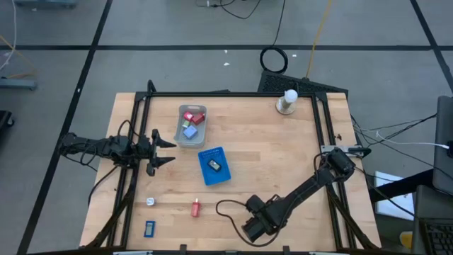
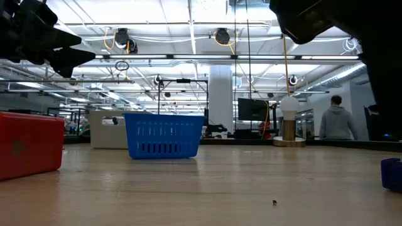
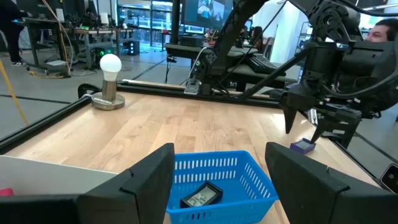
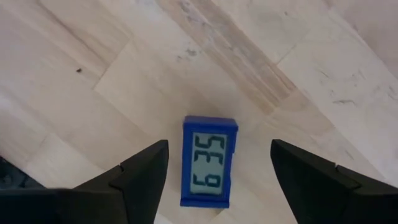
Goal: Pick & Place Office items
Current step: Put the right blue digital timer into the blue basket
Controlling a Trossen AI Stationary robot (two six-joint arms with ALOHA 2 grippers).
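Note:
A small blue digital clock [image 4: 209,162] lies flat on the table, display up. It also shows in the left wrist view [image 3: 303,146] and at the low view's right edge [image 2: 392,172]. My right gripper [image 4: 219,146] is open above it near the table's front edge [image 1: 253,228], pointing down, one finger on either side, not touching. My left gripper [image 1: 164,150] is open and empty at the table's left, facing the blue basket [image 1: 214,166]. A white piece [image 1: 150,202], a red piece [image 1: 196,207] and a dark blue piece [image 1: 149,228] lie at the front left.
The grey tray [image 1: 191,125] holds red and pale blue pieces. The blue basket [image 3: 217,177] holds a dark clock [image 3: 202,197]. A white knob on a round base [image 1: 287,101] stands at the far right. A black cable [image 1: 230,209] loops by the right arm.

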